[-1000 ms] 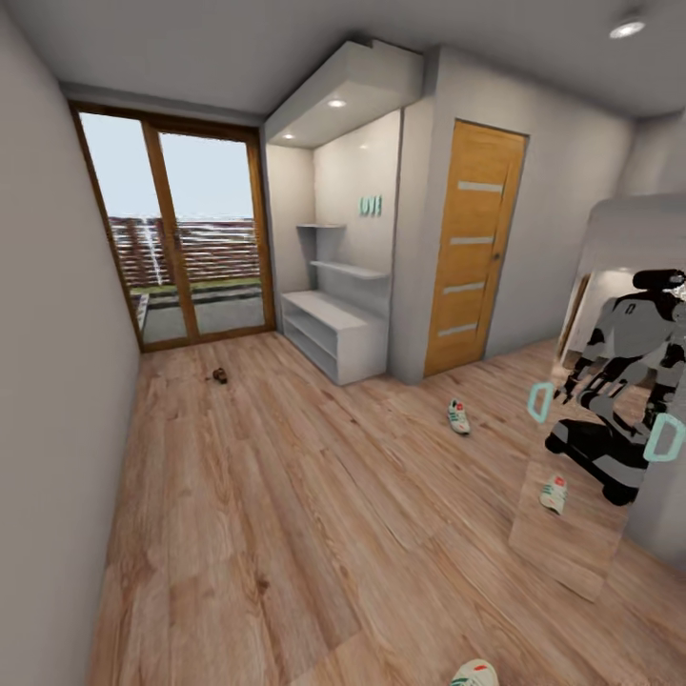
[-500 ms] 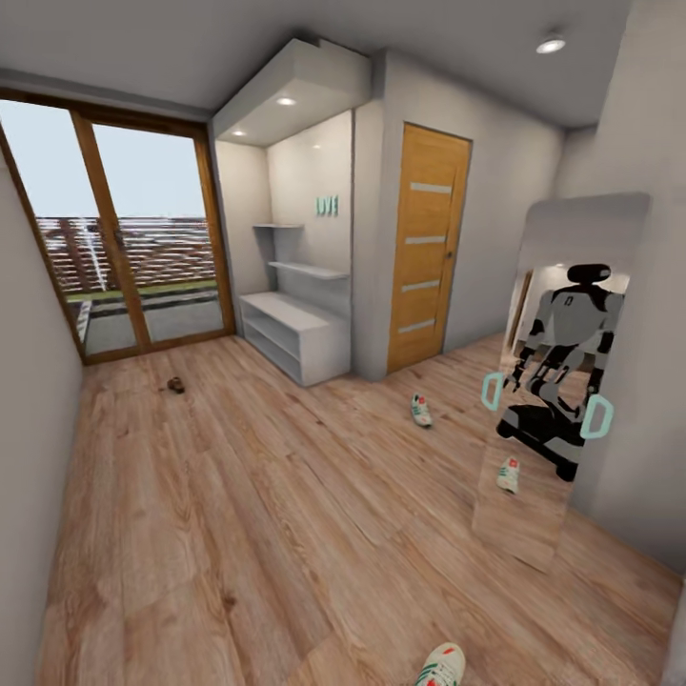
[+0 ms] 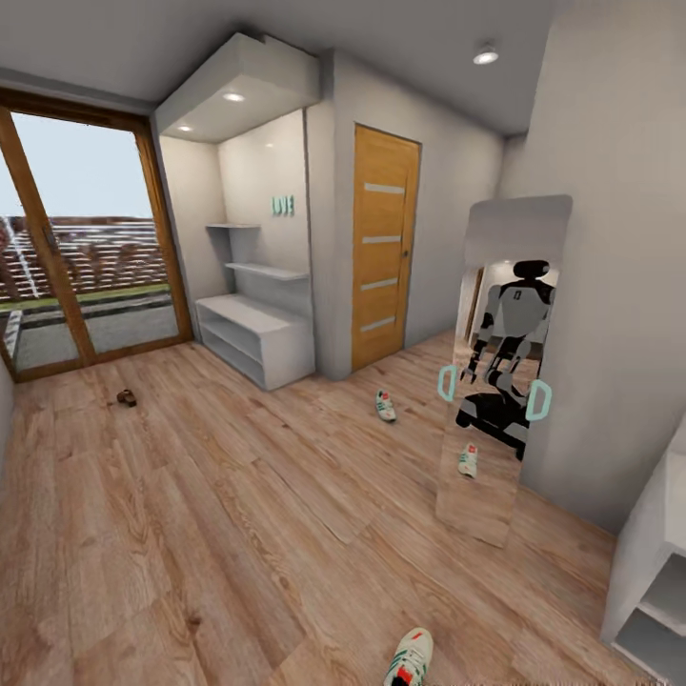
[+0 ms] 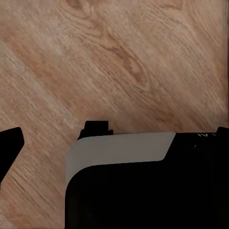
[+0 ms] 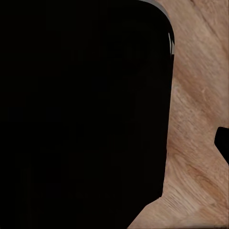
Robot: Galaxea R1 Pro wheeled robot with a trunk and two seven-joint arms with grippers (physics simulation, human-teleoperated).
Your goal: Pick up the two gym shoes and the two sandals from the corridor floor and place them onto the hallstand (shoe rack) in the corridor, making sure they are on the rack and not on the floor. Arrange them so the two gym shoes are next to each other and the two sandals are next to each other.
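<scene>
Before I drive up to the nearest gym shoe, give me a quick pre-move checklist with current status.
1. Nearest gym shoe located: ok, on the corridor floor at the head view's bottom edge, partly cut off.
2. Second gym shoe located: ok, on the floor in front of the wooden door.
3. Sandals located: ok, on the floor near the glass doors.
4. Hallstand free to receive shoes: ok, bench top looks bare.
5. Grippers open and empty: cannot tell, wrist views show dark robot body over floor.
6. Mirror on the right: ok, the shoe in it is a reflection.
</scene>
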